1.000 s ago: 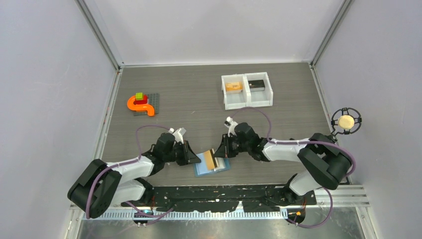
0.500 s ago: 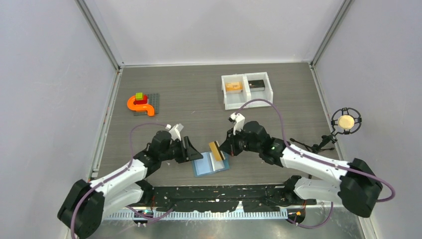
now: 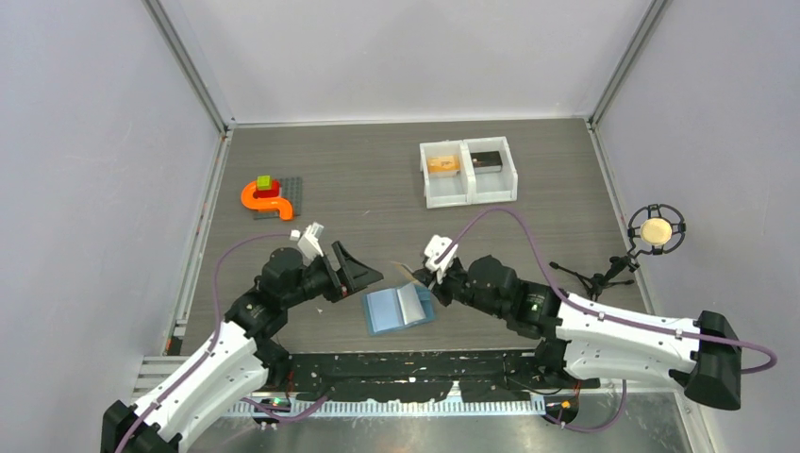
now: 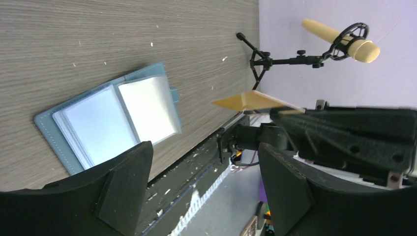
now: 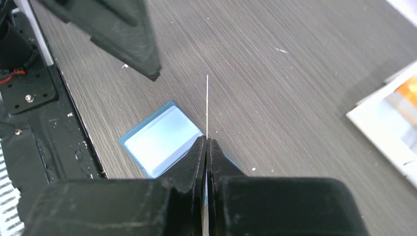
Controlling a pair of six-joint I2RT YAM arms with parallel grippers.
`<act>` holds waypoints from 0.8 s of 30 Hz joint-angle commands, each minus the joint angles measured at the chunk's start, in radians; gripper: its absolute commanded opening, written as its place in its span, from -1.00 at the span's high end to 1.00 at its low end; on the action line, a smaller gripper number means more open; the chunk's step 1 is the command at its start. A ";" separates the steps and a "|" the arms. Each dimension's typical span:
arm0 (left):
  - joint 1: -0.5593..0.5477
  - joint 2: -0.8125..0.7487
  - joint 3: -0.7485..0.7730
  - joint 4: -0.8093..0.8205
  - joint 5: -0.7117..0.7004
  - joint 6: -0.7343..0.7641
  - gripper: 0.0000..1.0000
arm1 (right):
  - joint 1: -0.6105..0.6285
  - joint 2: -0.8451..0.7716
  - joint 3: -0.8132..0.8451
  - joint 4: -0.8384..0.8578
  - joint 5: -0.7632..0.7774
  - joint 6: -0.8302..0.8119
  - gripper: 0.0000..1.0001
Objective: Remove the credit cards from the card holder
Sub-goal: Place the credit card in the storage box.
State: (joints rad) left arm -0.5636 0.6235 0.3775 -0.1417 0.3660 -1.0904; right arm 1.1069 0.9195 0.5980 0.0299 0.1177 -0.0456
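Observation:
The light-blue card holder [image 3: 398, 308] lies open on the table near the front edge, its clear inner pockets facing up [image 4: 110, 123]. My right gripper [image 3: 424, 276] hangs high above its right side, shut on an orange-yellow credit card [image 4: 248, 101]. In the right wrist view that card is a thin edge-on line [image 5: 207, 105] sticking out past the pinched fingertips [image 5: 207, 142]. My left gripper [image 3: 357, 272] stands open to the left of the holder, nothing between its fingers [image 4: 123, 187]. An orange card [image 3: 441, 163] and a dark card [image 3: 486, 160] lie in the white tray [image 3: 469, 195].
The two-compartment tray stands at the back right. An orange curved toy [image 3: 267, 196] sits on a grey plate at the back left. A microphone on a stand [image 3: 658, 230] is at the right wall. Black base rails run along the near edge.
My left gripper opened and rose up off the card holder. My right gripper pulled the orange-yellow card clear of the holder, which lies open.

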 commanded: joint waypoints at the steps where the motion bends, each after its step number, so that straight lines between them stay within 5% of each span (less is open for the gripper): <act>1: -0.005 -0.016 0.043 0.021 0.008 -0.102 -0.65 | 0.120 0.014 0.035 0.073 0.179 -0.174 0.89; 14: -0.005 0.004 -0.013 0.128 0.053 -0.196 -0.61 | 0.340 0.207 0.156 0.082 0.407 -0.278 0.90; 19: -0.005 -0.006 -0.050 0.198 0.054 -0.242 -0.28 | 0.380 0.249 0.174 0.083 0.427 -0.301 0.89; 24: -0.005 -0.021 -0.066 0.217 0.057 -0.270 0.26 | 0.401 0.270 0.170 0.081 0.440 -0.316 0.82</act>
State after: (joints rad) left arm -0.5636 0.6258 0.3210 -0.0078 0.4023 -1.3247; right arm 1.4929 1.1793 0.7296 0.0662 0.5140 -0.3363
